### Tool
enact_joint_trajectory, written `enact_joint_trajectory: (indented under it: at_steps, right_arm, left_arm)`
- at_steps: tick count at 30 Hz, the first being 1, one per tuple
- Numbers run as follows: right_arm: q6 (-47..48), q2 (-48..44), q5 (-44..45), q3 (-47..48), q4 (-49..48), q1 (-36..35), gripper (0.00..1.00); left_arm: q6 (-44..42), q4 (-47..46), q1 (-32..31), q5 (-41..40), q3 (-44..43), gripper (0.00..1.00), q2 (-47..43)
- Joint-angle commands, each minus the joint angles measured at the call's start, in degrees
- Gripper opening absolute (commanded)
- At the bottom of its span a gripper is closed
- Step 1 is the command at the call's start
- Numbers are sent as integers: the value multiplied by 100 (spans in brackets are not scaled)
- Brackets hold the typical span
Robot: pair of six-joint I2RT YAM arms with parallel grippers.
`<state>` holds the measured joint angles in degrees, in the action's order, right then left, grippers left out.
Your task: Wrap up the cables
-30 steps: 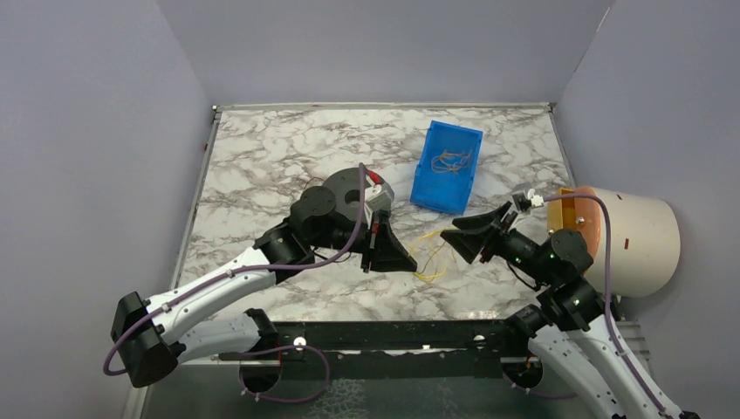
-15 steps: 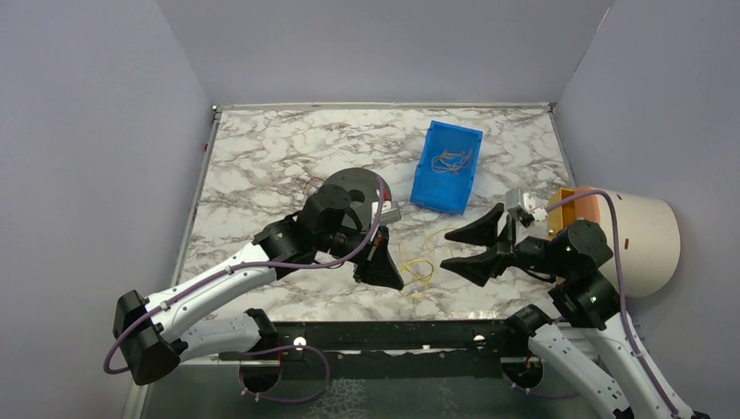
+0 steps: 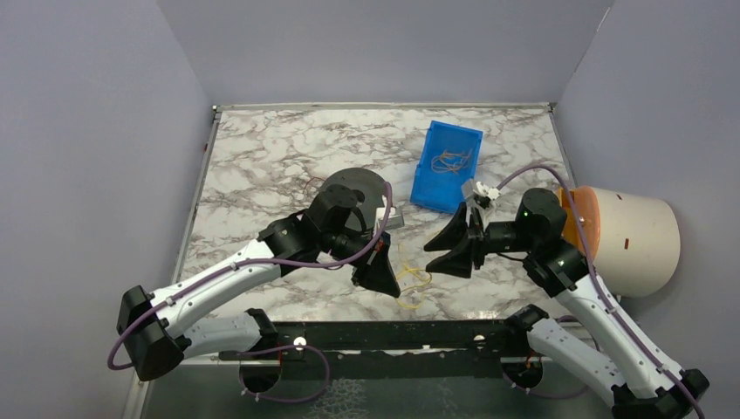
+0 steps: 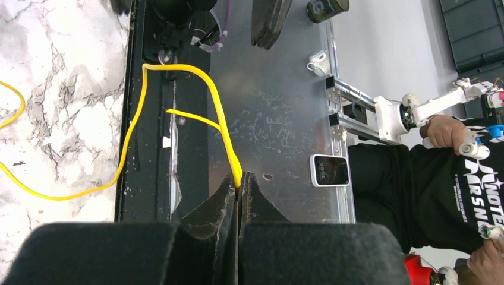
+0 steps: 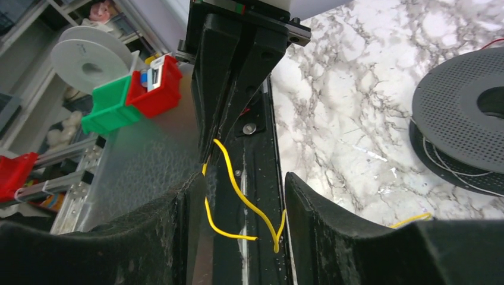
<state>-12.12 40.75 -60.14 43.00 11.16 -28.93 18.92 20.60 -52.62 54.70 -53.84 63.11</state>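
A thin yellow cable [image 3: 414, 278] loops above the table's near edge between my two grippers. My left gripper [image 3: 380, 272] is shut on it; in the left wrist view the cable [image 4: 217, 110] runs up from the closed fingertips [image 4: 239, 178] and curls away to the left. My right gripper [image 3: 447, 252] is open and points left at the cable. In the right wrist view the cable's loose end and a bend [image 5: 249, 205] hang between the spread fingers [image 5: 309, 196], touching neither that I can tell, with the left gripper [image 5: 229, 77] beyond.
A black wire spool [image 3: 353, 194] lies behind the left gripper. A blue bin [image 3: 448, 165] holding several coiled cables stands at the back right. A cream cylinder with an orange lid [image 3: 624, 237] sits at the right edge. The black frame rail [image 3: 393, 333] runs along the near edge.
My left gripper has drawn the yellow cable toward the near edge. My right gripper has swung left toward the cable.
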Motion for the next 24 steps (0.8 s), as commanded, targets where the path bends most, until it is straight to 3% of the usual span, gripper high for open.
enact_joint_trajectory:
  at_steps: [1, 14, 24]
  right_arm:
    - [-191, 274, -383, -133, -384, -166, 55]
    - [-123, 864, -339, -217, -814, -872, 54]
    - [-79, 1173, -249, -276, -934, -1166, 46]
  left_arm:
    - [-211, 104, -29, 261, -221, 0, 40]
    - [-327, 266, -29, 197, -239, 0, 151]
    - [-405, 300, -29, 207, -263, 0, 216]
